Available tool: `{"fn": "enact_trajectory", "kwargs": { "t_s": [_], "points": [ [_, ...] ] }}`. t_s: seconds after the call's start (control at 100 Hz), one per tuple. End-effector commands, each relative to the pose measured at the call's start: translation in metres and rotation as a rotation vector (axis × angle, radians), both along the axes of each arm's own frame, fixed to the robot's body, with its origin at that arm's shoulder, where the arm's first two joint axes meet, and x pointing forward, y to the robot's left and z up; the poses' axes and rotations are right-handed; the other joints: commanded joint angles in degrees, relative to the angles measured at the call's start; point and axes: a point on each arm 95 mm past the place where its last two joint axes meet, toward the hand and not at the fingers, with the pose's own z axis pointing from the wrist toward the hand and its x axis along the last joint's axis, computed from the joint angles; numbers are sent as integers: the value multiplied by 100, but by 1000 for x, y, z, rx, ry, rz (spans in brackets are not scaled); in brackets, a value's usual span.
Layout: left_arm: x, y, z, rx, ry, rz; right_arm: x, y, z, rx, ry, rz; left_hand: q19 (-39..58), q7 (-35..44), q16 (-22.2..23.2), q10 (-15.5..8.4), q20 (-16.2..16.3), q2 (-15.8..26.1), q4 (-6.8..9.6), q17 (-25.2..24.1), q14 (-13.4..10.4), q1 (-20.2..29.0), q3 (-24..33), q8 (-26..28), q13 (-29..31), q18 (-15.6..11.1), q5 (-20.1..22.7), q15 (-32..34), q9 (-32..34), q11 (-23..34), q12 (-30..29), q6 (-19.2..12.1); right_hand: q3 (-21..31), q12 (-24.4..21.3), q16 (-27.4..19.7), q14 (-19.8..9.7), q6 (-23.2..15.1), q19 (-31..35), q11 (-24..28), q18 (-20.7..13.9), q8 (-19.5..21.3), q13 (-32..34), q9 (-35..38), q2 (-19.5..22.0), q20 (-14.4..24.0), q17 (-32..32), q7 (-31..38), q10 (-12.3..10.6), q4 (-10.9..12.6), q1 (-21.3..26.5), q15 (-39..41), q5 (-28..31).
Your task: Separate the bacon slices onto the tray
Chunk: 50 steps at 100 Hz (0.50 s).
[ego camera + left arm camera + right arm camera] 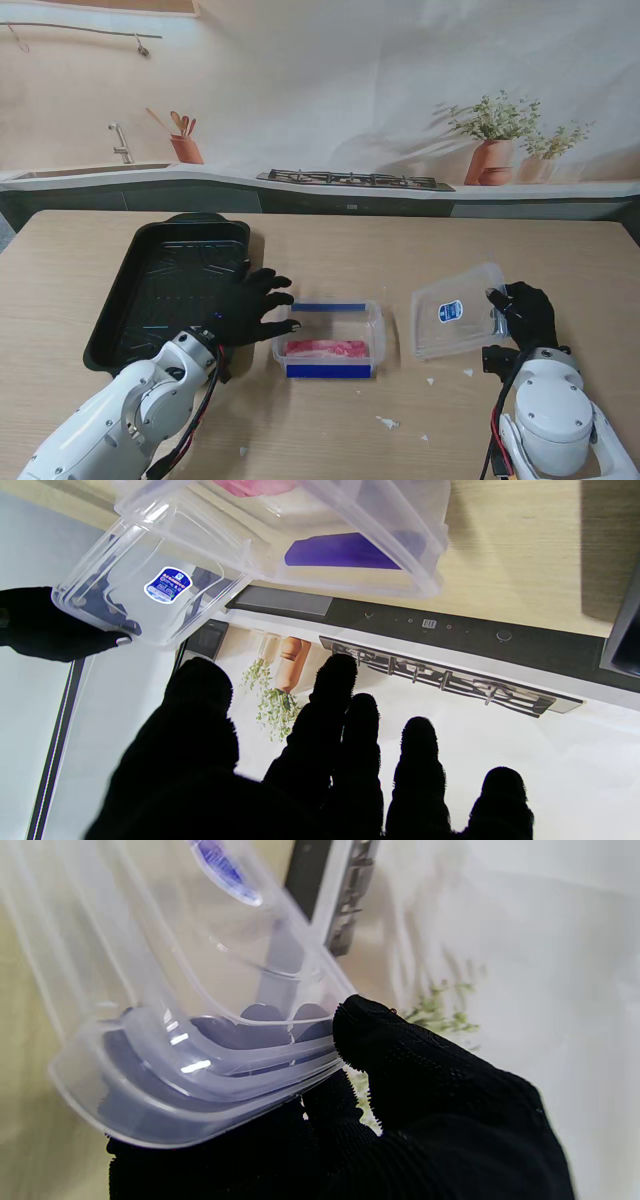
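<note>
- Tray: black, bare inside, on the desk at far left, touching nothing but the desk; left hand partly over its right rim.
- Left hand: gloved, holding nothing, fingers spread and fairly straight, reaching toward the left end of the container; contact with its wall not confirmable from the stand view. Wrist view shows the container's wall beyond the fingertips, apart from them.
- Container: clear plastic, blue tape on both long sides, uncovered, near the desk's middle, just right of the tray.
- Bacon slices: pink stack lying flat inside the container, untouched; none on the tray yet.
- Judged step in hand: lid removal finishing, first slice pick about to start.
- Recommended for the pick: brace the container wall with one hand, pinch only the top slice at one end, peel slowly along its length so lower slices stay down, carry low to the tray, lay flat without overlap.
- Lid: clear, blue label, tilted, right of the container and apart from it.
- Right hand: closed on the lid's right edge; wrist view shows thumb on top of the rim, other fingers beneath it.
- Recommended: set the lid down well clear first.
</note>
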Motion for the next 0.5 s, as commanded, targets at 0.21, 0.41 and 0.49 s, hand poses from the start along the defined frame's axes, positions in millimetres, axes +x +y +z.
{"fn": "enact_trajectory", "kwargs": {
  "t_s": [0.21, 0.41, 0.49],
  "points": [
    [-1, -2, 0, 5, 7, -5, -2, -2, -31, -55, 124, -90, -78, -77, 107, 2, 24, 197, 194, -78, -28, 40, -142, -30, -194, 24, 2, -26, -158, -9, -52, 70, 309, -33, 6, 13, -514, 108, 117, -159, 21, 55, -47, 312, 130, -140, 122, 23, 177, 474, -51, 38],
    [-1, -1, 0, 7, 8, -6, -3, -6, -35, -198, 156, -121, -70, -77, 107, 8, 26, 194, 196, -77, -28, 51, -144, -29, -196, 20, 3, -26, -163, -10, -52, 69, -571, -379, -254, 273, -407, -170, -11, -466, -555, -1175, -1084, 439, 12, -1321, -254, -3, 287, 429, -529, -704],
    [-1, -1, 0, 7, 10, -6, -4, -6, -36, -225, 158, -115, -65, -76, 106, 6, 30, 191, 196, -80, -20, 51, -146, -29, -199, 29, 3, -28, -158, -9, -52, 70, -665, -728, -663, 305, -376, -549, -150, -687, -746, -1885, -1670, 553, -361, -1955, -806, -71, 366, 333, -1053, -905]
  ]
}}
